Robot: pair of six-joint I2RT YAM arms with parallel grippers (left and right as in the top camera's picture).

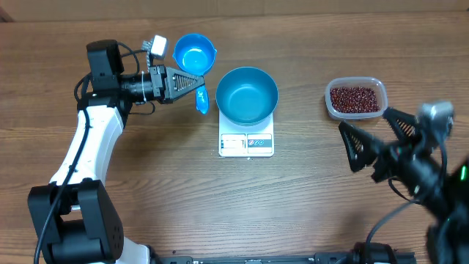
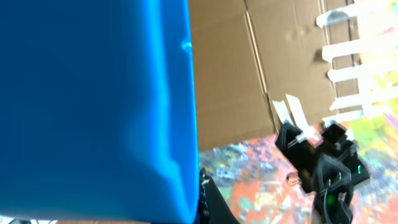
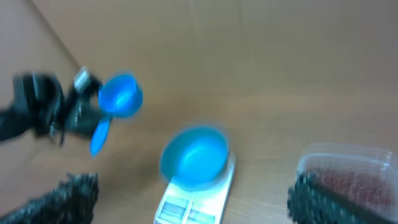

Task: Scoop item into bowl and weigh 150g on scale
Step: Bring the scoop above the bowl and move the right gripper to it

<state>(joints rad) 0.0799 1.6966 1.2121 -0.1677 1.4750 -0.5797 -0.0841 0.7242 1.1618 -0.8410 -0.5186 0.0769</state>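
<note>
Beans (image 1: 356, 97) are waiting well away from the left pincer (image 1: 192, 81), on the far side of the bowl from it, none of them yet moved. Starting at the left, that pincer is clenching a small blue scoop (image 1: 194, 53) where its cup meets its handle. The cup is showing a bare blue inside just beyond the fingertips, and the handle is trailing off to the other side. Immediately past the fingertips the deep blue bowl (image 1: 248, 94) is sitting on the white scale (image 1: 246, 144), looking empty, with the display edge poking out from under it. Beyond the bowl, the beans are filling a clear tub (image 1: 330, 103). That tub is lying just ahead of the right pincer (image 1: 374, 132), which is hanging released with its jaws spread wide and grasping nothing. The step in hand is looking like a handover of the scoop to the right pincer. To do it well, the left arm should be holding the scoop still for the right pincer to take by the handle so the scale is not getting knocked, the right arm then dipping the cup shallowly into the heap and lifting it level. Tipping in small portions should be helping near the target weight.
</note>
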